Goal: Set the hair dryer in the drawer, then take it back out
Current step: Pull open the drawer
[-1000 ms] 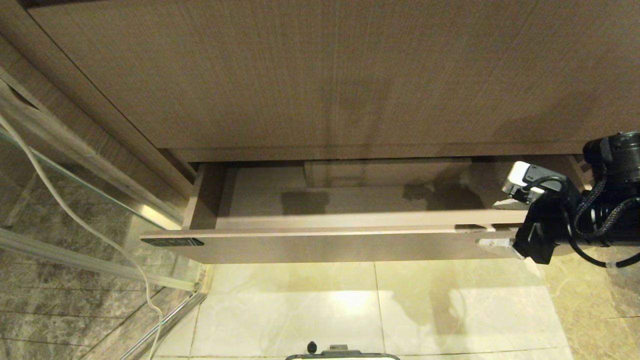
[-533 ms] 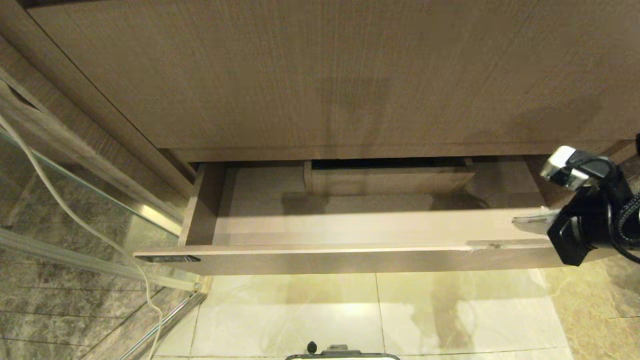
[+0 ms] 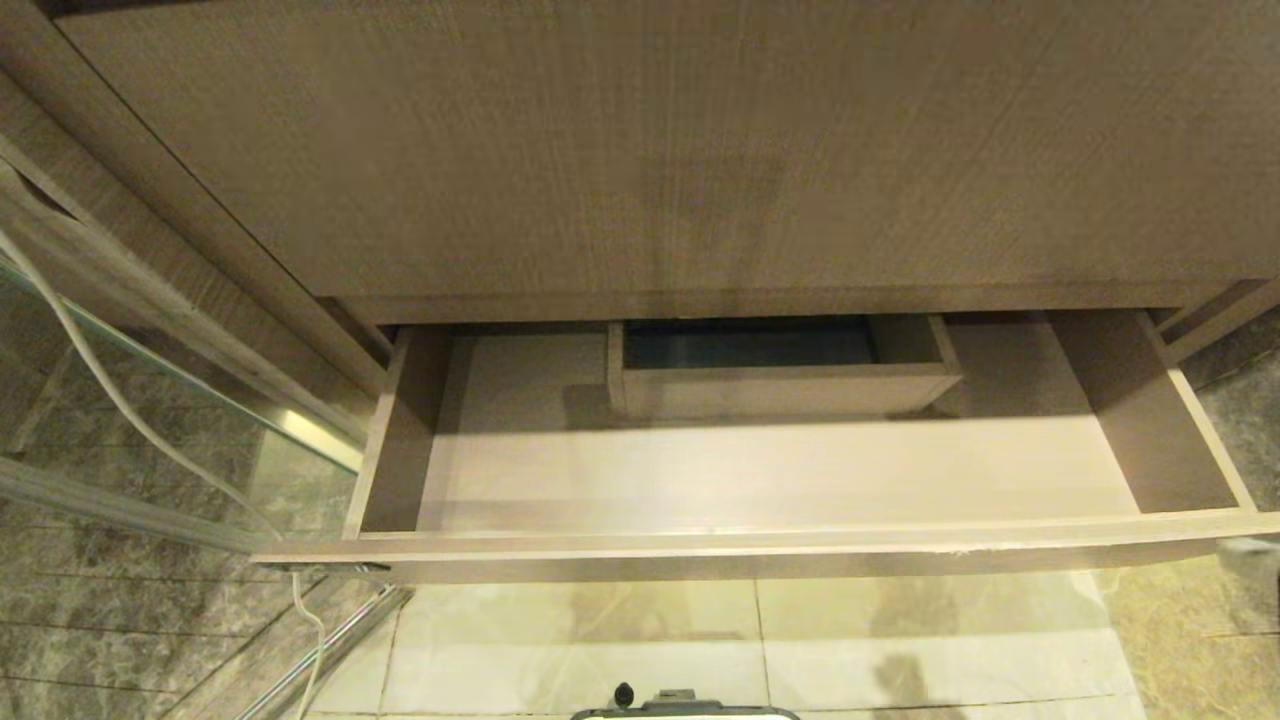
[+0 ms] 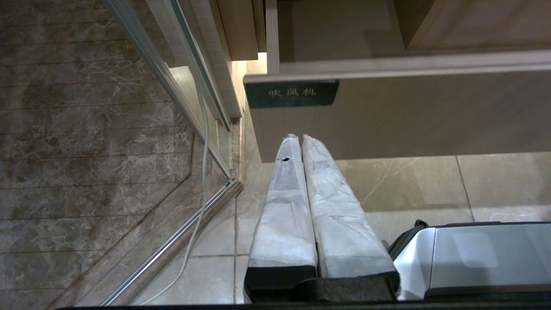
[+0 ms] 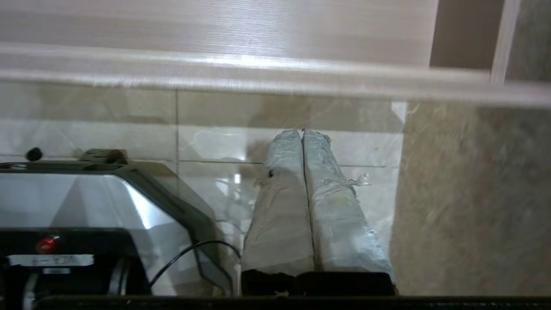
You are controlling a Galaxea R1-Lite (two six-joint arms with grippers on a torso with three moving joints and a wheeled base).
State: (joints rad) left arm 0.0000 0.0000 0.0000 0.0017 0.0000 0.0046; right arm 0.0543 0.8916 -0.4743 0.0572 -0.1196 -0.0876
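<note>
The wood-grain drawer (image 3: 760, 480) stands pulled out beneath the taller cabinet panel (image 3: 650, 150), its floor bare around the boxed cutout (image 3: 780, 375); the hair dryer appears in no view. The left gripper (image 4: 297, 137), fingers pressed together and holding nothing, points at the drawer front below a dark label (image 4: 292, 93). The right gripper (image 5: 302, 131), likewise closed and holding nothing, hangs over the pale floor tiles (image 5: 215, 129).

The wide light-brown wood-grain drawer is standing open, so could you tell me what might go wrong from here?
1. The wide light-brown wood-grain drawer juts over the tiled floor; a passing arm could knock its front.
2. The boxed cutout limits where anything can lie flat.
3. The thin white cable hanging beside the drawer's left end could snag.
</note>
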